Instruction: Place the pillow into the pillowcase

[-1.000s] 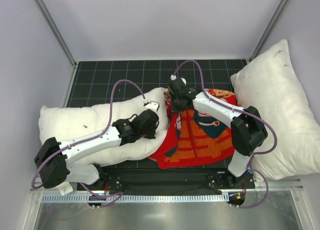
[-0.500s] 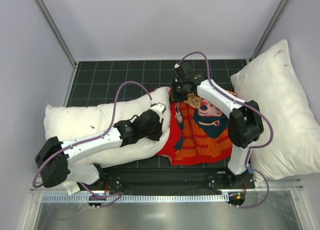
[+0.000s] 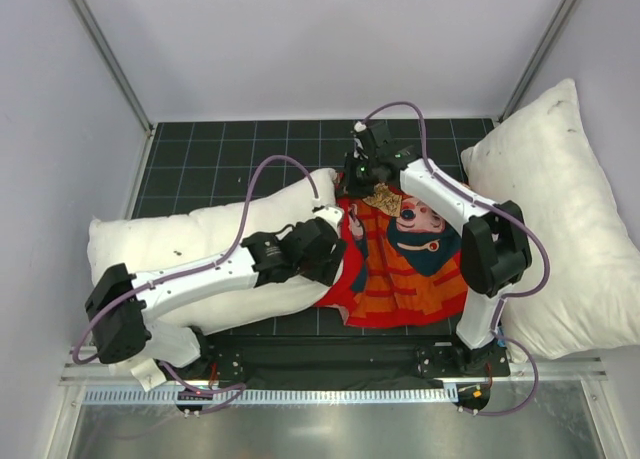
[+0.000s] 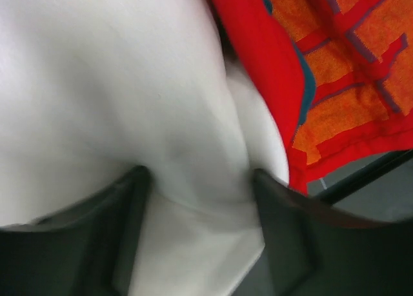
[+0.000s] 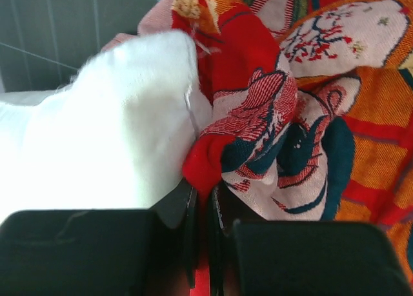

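The white pillow [image 3: 180, 244] lies across the left of the mat, its right end at the mouth of the red pillowcase [image 3: 410, 269]. My left gripper [image 3: 335, 254] is open and pressed onto that end. In the left wrist view the pillow [image 4: 129, 83] bulges between the wide-apart fingers [image 4: 129, 231], and the pillowcase [image 4: 271, 70] hem lies beside it. My right gripper [image 3: 362, 179] is shut on the case's far edge. In the right wrist view it [image 5: 205, 199] pinches a red fold of the pillowcase [image 5: 258, 109], right beside the pillow's corner [image 5: 116, 135].
A larger white pillow [image 3: 560, 209] with dark specks leans at the right wall, touching the right arm's elbow. The dark gridded mat [image 3: 250, 149] shows behind the arms. Grey walls with metal posts close in the back and sides.
My left gripper has opened, letting go of the pillow, and slid right toward the pillowcase. The right gripper has drawn the case's edge back and to the right, spreading the printed side flatter.
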### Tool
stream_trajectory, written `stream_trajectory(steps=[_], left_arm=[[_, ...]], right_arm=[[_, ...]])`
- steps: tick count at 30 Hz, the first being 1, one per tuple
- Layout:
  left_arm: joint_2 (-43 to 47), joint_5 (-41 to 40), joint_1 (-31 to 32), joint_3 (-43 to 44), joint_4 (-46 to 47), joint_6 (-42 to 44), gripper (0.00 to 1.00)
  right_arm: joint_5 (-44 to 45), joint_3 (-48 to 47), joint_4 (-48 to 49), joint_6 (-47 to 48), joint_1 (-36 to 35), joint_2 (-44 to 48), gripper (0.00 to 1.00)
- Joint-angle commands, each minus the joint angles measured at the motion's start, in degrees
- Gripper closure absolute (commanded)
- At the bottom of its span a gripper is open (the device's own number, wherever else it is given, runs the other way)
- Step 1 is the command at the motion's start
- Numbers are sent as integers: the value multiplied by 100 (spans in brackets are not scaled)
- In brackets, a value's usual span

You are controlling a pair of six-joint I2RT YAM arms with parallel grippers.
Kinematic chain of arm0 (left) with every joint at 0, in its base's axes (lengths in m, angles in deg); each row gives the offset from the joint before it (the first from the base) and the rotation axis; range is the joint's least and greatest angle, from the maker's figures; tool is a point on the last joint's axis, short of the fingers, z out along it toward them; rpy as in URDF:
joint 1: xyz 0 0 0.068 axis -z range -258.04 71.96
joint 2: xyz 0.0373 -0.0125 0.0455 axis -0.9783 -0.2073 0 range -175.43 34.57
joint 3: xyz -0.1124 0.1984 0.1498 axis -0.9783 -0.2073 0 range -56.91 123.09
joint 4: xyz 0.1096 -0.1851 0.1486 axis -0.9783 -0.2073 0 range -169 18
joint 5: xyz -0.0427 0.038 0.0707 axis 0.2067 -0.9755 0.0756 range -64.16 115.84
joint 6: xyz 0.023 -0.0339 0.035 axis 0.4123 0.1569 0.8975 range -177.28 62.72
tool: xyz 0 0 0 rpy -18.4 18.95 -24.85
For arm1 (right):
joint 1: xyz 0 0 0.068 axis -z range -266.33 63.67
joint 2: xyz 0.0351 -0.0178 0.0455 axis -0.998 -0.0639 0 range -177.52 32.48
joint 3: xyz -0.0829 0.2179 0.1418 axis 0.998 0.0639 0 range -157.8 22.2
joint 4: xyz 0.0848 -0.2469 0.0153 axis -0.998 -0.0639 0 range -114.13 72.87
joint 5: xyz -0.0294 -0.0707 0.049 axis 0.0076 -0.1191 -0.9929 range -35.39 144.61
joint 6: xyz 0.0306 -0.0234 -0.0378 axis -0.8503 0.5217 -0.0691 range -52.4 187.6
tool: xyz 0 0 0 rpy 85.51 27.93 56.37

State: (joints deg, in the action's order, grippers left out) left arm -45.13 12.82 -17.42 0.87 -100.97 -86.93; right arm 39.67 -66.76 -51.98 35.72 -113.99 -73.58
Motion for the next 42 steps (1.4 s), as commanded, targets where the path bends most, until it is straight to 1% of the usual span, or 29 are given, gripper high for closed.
stream_trajectory(steps=[1,3,4,6,7,8,11,12,13,15,18,21,22,24,25,27,28,29,30,31,34,36,37,38,39,40,41,42], left_arm=[[-125,389,363,599,-1926,-278,23],[-11,108,188,1066,-2427,-217,11],[33,71,117,1069,-2542,-182,9],[174,71,-207,1411,-2770,-68,7],[313,45,-348,1499,-2807,-15,4],[376,53,-636,1691,-2868,116,2],[447,255,-1340,1956,-2886,310,1],[394,290,-1830,2157,-2921,354,0],[255,291,-1974,2289,-2965,389,0],[87,317,-2194,2675,-3009,529,0],[-186,492,-2283,3071,-3053,574,0],[-353,634,-2361,3335,-2974,636,0],[-414,660,-2484,3415,-2957,679,0],[-773,669,-2695,3712,-2860,715,0],[-949,573,-2913,3862,-2877,654,0],[-1606,126,-3056,4284,-3140,575,0],[-1819,72,-3152,4555,-3132,539,0],[-1986,54,-3205,4645,-2984,461,0],[-2327,245,-3353,4811,-2887,382,0],[-2487,334,-3355,4813,-2825,381,0],[-3208,431,-3574,5313,-2746,258,0],[-3586,790,-3759,5647,-2798,188,0],[-3866,1375,-3777,5709,-2850,196,5],[-3930,1711,-3777,5605,-2842,240,12],[-3904,1958,-3707,5378,-2598,240,32],[-3565,2222,-3628,4975,-2274,197,39],[-3309,2311,-3532,4084,-1932,170,46],[-2993,2365,-3296,3570,-1615,144,48]], right_arm=[[0,230,2386,-257,200,717,92],[-192,529,2605,-257,200,858,92],[-263,625,2693,-257,200,894,92],[-413,862,2975,-258,191,956,92],[-457,890,3010,-249,191,964,92],[-475,899,3019,-249,191,938,92],[-527,890,3019,-222,191,859,92],[-554,890,3028,-222,200,842,92],[-580,873,3037,-222,200,824,92],[-642,881,3055,-231,182,798,92],[-677,855,3046,-196,182,771,92],[-668,872,3002,-135,182,789,92],[-642,881,2976,-126,182,797,92],[-624,890,2967,-126,182,789,92],[-624,890,2967,-134,182,789,92],[-624,881,2984,-152,173,780,92],[-624,890,2975,-187,173,754,92],[-624,873,2975,-196,182,754,92],[-624,881,2984,-213,165,736,92],[-616,881,2975,-214,164,727,92],[-598,890,2932,-214,156,718,92],[-563,916,2905,-205,164,727,92],[-511,916,2853,-196,156,727,92],[-458,908,2817,-161,156,718,92],[-405,882,2756,-143,156,701,92],[-300,803,2634,-117,156,675,92],[-247,750,2546,-82,164,605,92],[-194,689,2458,-64,164,543,92]])
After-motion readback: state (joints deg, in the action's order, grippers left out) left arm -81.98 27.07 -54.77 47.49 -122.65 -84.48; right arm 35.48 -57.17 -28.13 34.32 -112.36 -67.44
